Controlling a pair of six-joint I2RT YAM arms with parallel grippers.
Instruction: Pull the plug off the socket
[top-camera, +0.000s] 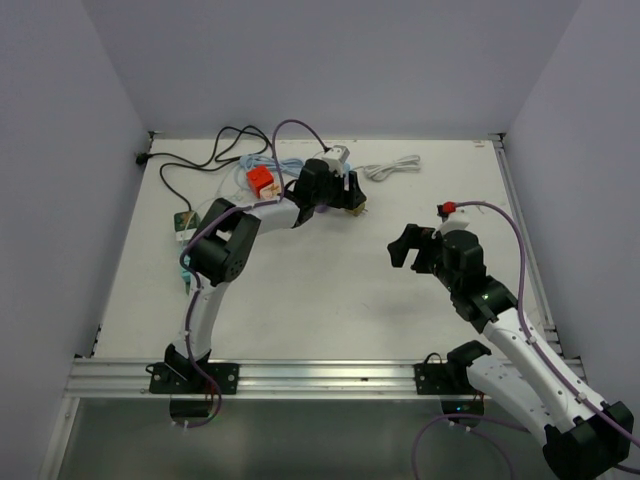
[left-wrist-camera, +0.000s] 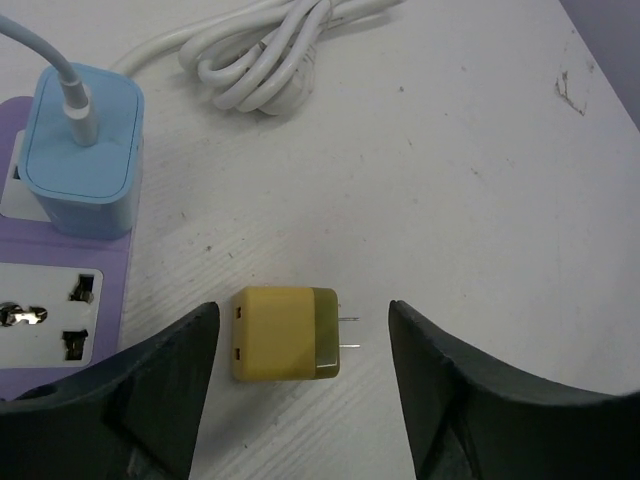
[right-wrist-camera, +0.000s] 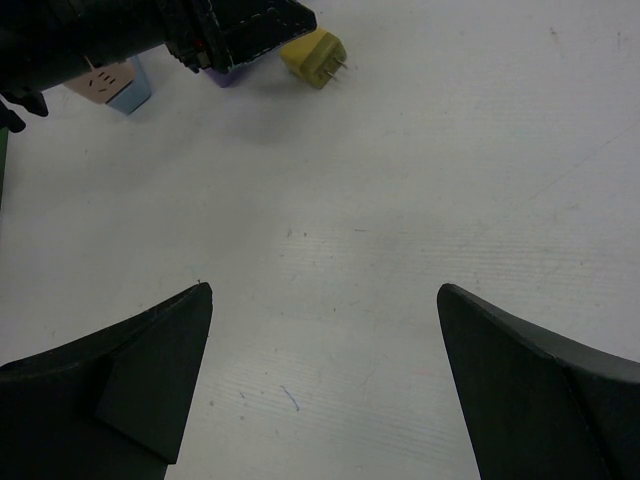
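Straddles yellow plug (left-wrist-camera: 287, 333) with left end effector (left-wrist-camera: 300, 310) released, prongs aimed away from socket (left-wrist-camera: 45, 315); right end effector (right-wrist-camera: 325, 290) open, farther.

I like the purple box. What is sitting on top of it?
A blue charger with a white cable sits on the purple power strip. Its pins and the holes under it are hidden.
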